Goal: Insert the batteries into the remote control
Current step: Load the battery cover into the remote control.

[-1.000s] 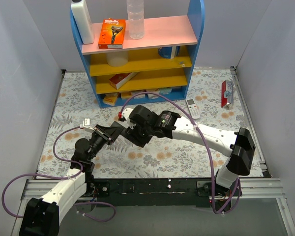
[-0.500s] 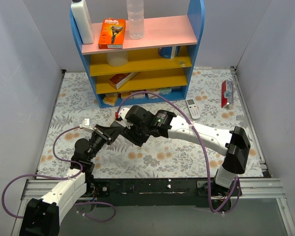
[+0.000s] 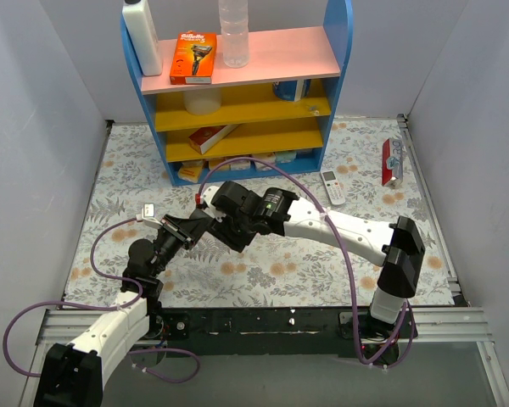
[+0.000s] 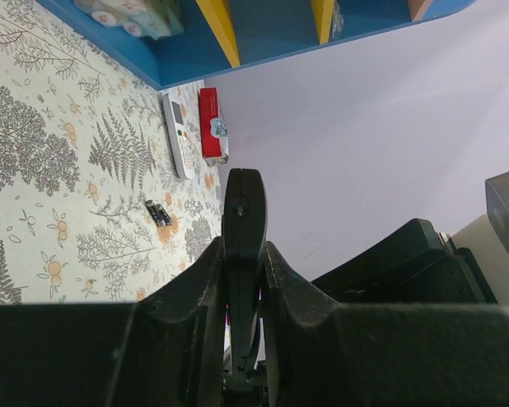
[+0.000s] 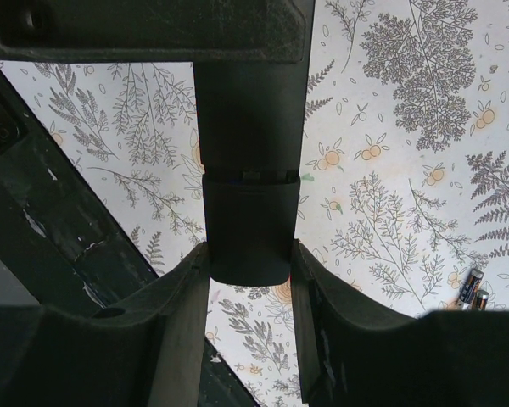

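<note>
Over the last second my right arm has edged left, its jaws gripping one end of the black remote; my left jaws clamp it edge-on. The batteries lie apart on the tabletop, so loading hasn't begun.

My table wears a flowered cloth. At its far side stands a blue shelf. Near the shelf lies a white remote, further right a red box. Two batteries lie together on the cloth.
</note>
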Action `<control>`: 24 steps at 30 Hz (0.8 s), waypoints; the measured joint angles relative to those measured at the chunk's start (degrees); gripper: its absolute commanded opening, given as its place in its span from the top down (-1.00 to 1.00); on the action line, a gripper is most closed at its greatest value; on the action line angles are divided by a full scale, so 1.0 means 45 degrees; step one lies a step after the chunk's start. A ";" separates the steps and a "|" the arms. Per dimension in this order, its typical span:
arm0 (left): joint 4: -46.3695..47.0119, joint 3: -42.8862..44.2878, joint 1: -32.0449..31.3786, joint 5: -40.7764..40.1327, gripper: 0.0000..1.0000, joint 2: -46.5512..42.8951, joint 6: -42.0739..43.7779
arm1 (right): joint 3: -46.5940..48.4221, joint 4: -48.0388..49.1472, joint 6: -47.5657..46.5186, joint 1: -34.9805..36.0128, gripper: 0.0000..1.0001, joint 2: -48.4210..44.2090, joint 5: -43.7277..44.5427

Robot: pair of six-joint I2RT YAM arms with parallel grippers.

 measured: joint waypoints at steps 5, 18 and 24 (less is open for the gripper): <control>-0.0005 0.0000 0.0000 -0.0005 1.00 -0.0024 0.0063 | 0.0325 -0.0306 -0.0005 0.0010 0.39 0.0282 0.0083; 0.0024 0.0000 0.0000 -0.0039 1.00 -0.0170 0.0131 | 0.0962 -0.0903 0.0005 0.0087 0.22 0.0627 0.0379; 0.0019 0.0000 0.0000 -0.0058 1.00 -0.0165 0.0165 | 0.1083 -0.1005 0.0000 0.0087 0.10 0.0695 0.0379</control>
